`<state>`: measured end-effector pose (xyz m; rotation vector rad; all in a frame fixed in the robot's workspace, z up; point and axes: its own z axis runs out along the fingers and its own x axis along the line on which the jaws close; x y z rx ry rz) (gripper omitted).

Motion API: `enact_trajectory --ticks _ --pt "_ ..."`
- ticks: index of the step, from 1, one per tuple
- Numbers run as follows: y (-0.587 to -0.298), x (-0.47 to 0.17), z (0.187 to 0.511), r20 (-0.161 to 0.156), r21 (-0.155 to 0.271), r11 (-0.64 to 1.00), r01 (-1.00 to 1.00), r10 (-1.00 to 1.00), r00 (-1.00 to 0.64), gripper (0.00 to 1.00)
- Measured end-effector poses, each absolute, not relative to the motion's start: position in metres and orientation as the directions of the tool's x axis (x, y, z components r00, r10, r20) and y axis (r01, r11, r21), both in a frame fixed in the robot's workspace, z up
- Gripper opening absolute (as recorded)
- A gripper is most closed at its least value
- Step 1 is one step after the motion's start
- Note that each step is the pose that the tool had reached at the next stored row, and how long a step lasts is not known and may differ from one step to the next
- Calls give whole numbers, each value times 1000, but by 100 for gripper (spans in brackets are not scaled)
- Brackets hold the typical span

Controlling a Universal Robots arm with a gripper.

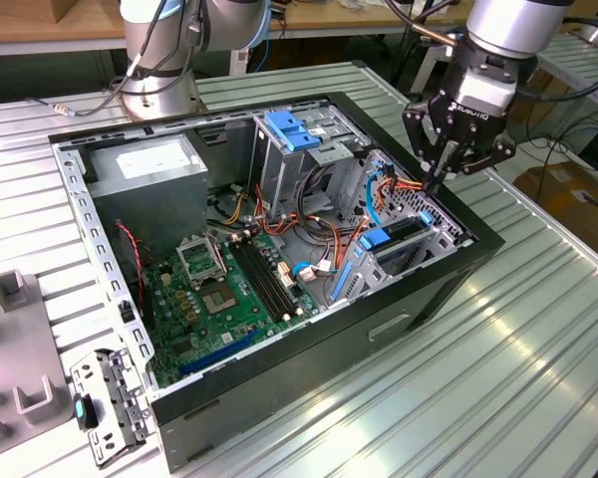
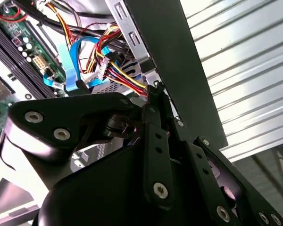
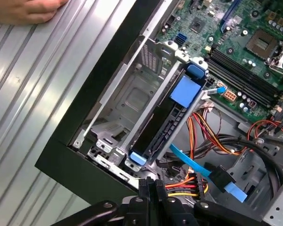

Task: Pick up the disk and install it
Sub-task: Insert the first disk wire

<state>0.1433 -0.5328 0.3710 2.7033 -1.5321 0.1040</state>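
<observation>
The computer case (image 1: 279,329) lies open on the slatted table (image 1: 498,378). In the exterior view, the motherboard (image 1: 224,289) lies in its floor toward the exterior view's left, the power-supply box (image 1: 145,169) behind it. The disk (image 1: 399,234) sits on edge in the drive cage (image 1: 434,224) at the exterior view's right, the gripper (image 1: 437,181) just above that corner. A loose bracket (image 1: 110,403) lies on the table beside the case.

Bright even light; glare on ribbed table (image 1: 538,329); close wrist-view parts soft.
</observation>
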Motion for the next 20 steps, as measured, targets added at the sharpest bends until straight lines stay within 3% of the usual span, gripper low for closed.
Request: enact_trajectory --ticks 20 --pt "-533 140 370 74 -5 -214 -977 -974 213 17"
